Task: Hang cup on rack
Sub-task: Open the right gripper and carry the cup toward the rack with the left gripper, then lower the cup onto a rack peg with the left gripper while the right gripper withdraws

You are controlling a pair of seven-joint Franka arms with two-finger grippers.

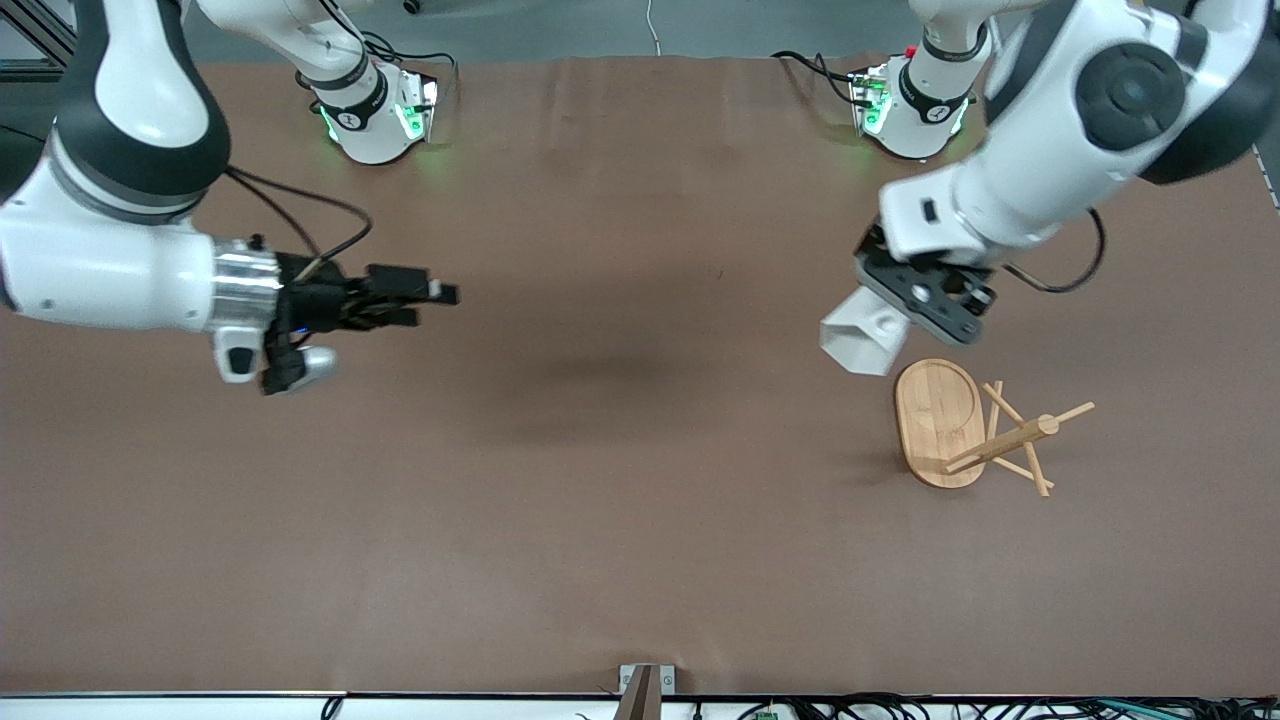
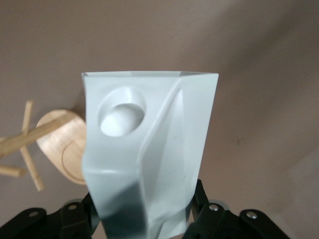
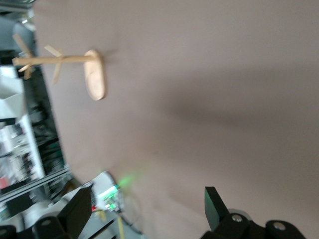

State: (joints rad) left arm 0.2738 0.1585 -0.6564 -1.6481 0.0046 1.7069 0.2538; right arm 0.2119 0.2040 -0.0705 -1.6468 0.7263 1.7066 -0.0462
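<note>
My left gripper [image 1: 915,305] is shut on the white faceted cup [image 1: 862,338] and holds it high in the air beside the rack's base, on the side toward the robots. In the left wrist view the cup [image 2: 149,149] fills the middle, its handle hole facing the camera, black fingers [image 2: 204,206] pressed on both sides. The bamboo rack [image 1: 975,432] stands at the left arm's end of the table, with an oval base, a post and crossing pegs; it also shows in the left wrist view [image 2: 55,144] and the right wrist view [image 3: 65,67]. My right gripper [image 1: 440,295] is open and empty, up in the air over the right arm's end.
The table is covered with a brown mat [image 1: 620,480]. The two arm bases [image 1: 375,115] stand along the table's edge farthest from the front camera. A small metal bracket [image 1: 646,685] sits at the edge nearest the camera.
</note>
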